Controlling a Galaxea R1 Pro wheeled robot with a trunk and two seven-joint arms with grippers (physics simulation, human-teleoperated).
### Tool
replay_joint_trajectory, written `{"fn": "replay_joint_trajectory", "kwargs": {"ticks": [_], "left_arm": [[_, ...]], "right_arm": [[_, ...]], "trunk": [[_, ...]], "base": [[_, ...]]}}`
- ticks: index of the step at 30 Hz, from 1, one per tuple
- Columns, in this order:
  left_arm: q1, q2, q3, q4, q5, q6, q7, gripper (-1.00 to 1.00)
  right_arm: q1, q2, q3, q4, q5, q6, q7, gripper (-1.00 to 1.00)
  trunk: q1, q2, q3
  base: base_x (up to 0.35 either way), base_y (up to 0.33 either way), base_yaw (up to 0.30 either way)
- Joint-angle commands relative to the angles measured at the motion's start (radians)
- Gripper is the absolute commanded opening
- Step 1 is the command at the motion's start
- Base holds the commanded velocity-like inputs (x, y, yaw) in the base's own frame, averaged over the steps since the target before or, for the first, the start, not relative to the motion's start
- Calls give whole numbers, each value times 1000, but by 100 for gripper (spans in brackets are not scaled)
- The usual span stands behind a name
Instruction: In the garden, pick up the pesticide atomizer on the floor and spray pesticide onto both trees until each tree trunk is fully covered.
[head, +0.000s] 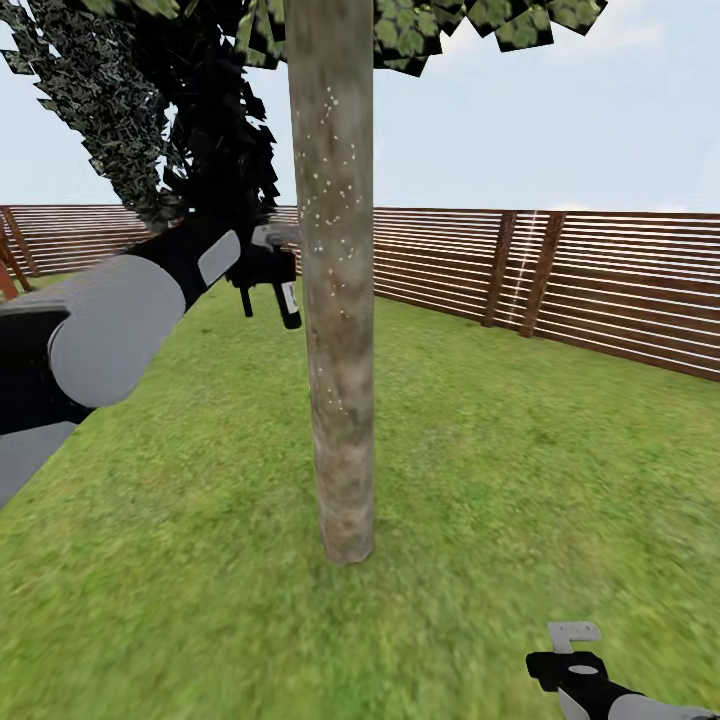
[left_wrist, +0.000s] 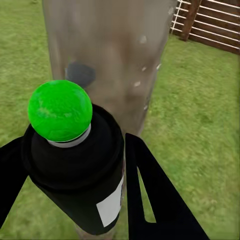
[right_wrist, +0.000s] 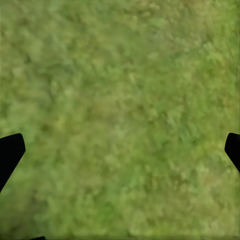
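Left gripper (left_wrist: 75, 200) raised beside the straight mottled grey-brown tree trunk (head: 335, 300), jaws clamped on the small dark-bodied pesticide atomizer with green dot on top (left_wrist: 70, 155). In head view the atomizer (head: 278, 275) held just beside the trunk, on its left face, around mid-height of the visible column. Fine white specks of pesticide (head: 330, 200) dotted over the upper and middle bark; lower trunk toward the green grass lawn (head: 500, 480) looks bare or nearly so.

Right gripper (head: 572, 655) low over the grass, jaws apart, nothing between them; right wrist view shows lawn between the two black fingertips (right_wrist: 10, 152).

Risks, as judged:
- Uneven coverage: specks clustered high, base of trunk probably unsprayed. Cause: nozzle kept at one height.
- Far side of trunk hidden from every camera; coverage there cannot be told. Likely missed unless base repositioned around the tree.
- Nozzle very close to bark in left wrist view; contact with trunk could twist the atomizer within the jaws or knock it loose.
- Nozzle direction not clear; spray may pass the trunk toward the brown horizontal-slat wooden fence (head: 600, 290).
- Second tree not yet attended from this position.
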Motion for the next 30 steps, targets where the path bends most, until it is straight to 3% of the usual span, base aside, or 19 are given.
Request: {"fn": "replay_joint_trajectory", "kwargs": {"ticks": [1, 4, 6, 11, 15, 20, 25, 30], "left_arm": [[6, -2, 1, 12, 1, -14, 0, -100], [41, -49, 1, 18, 0, -24, 0, -100], [51, -66, 1, 19, -1, -25, 0, -100], [57, -79, -1, 19, 1, -25, -1, -100], [57, -114, -8, -20, 5, -23, -1, -100], [66, -114, 0, 8, 1, -24, -3, -100], [174, -114, 0, 22, 0, -28, -3, -100], [217, -114, -1, 21, -7, -60, 1, -100]], "right_arm": [[0, 0, 0, 0, 0, 0, 0, 100], [0, 0, 0, 0, 0, 0, 0, 100], [0, 0, 0, 0, 0, 0, 0, 100], [0, 0, 0, 0, 0, 0, 0, 100], [0, 0, 0, 0, 0, 0, 0, 100], [0, 0, 0, 0, 0, 0, 0, 100], [0, 0, 0, 0, 0, 0, 0, 100], [0, 0, 0, 0, 0, 0, 0, 100]], "trunk": [[0, 0, 0], [0, 0, 0], [0, 0, 0], [0, 0, 0], [0, 0, 0], [0, 0, 0], [0, 0, 0], [0, 0, 0]], "base": [[0, 0, 0], [0, 0, 0], [0, 0, 0], [0, 0, 0], [0, 0, 0], [0, 0, 0], [0, 0, 0], [0, 0, 0]]}}
